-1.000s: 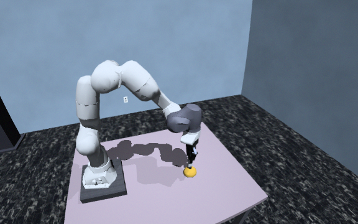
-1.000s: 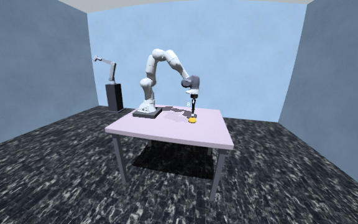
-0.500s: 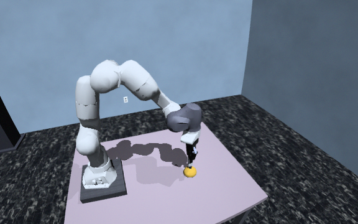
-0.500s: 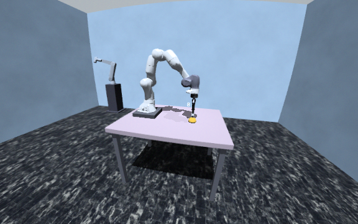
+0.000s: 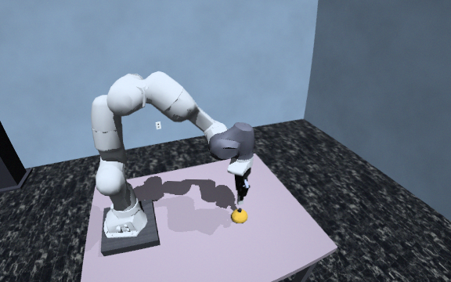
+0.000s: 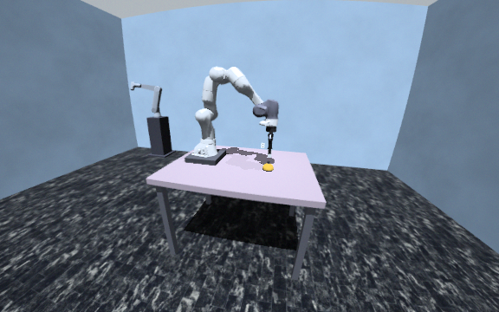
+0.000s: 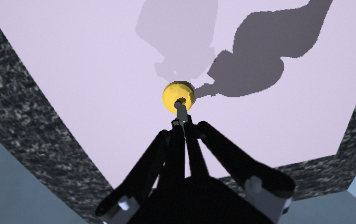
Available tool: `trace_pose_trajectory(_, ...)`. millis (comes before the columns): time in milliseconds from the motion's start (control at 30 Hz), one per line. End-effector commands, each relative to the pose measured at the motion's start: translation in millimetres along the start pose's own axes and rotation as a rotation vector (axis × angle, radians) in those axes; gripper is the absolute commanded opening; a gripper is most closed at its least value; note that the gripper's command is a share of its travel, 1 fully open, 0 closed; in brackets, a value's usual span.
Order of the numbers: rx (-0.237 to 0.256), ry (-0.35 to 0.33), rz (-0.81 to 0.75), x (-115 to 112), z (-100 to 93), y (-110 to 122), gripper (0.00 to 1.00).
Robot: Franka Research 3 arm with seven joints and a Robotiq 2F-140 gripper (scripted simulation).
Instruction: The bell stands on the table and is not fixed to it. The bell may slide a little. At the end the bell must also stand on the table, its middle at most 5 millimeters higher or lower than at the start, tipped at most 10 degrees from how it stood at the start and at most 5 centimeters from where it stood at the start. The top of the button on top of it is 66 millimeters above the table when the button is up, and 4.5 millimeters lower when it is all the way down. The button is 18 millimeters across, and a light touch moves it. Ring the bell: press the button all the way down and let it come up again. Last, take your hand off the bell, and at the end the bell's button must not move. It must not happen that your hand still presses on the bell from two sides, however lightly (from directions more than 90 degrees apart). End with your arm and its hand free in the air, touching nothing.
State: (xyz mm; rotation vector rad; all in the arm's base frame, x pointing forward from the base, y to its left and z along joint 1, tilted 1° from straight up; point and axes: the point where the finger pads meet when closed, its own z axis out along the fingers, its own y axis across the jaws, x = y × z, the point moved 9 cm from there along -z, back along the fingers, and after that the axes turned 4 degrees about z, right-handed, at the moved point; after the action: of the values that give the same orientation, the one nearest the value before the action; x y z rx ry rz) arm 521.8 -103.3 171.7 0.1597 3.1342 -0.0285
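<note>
A yellow dome-shaped bell (image 5: 239,216) with a small dark button (image 5: 239,211) on top stands upright on the pale pink table. It also shows in the exterior view (image 6: 268,166) and in the wrist view (image 7: 178,96). My gripper (image 5: 241,200) points straight down with its fingers shut on nothing. Its fingertips hang a short way above the button, with a visible gap between them and the bell. In the wrist view the shut fingertips (image 7: 181,111) line up over the bell's middle.
The arm's base plate (image 5: 129,232) sits at the table's left. The table's right edge (image 5: 300,204) lies a little beyond the bell. A second arm on a dark pedestal (image 6: 158,134) stands far off on the floor.
</note>
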Motion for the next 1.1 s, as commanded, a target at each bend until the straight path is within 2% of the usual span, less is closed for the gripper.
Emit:
trace_pose_trajectory(0,0.001,0.011,0.001,2,-8.9,1,0.0)
trace_pose_trajectory(333,0.001,0.011,0.001,2,-29.6,1,0.0)
trace_pose_trajectory(1067,0.001,0.011,0.001,2,-32.9,1,0.0)
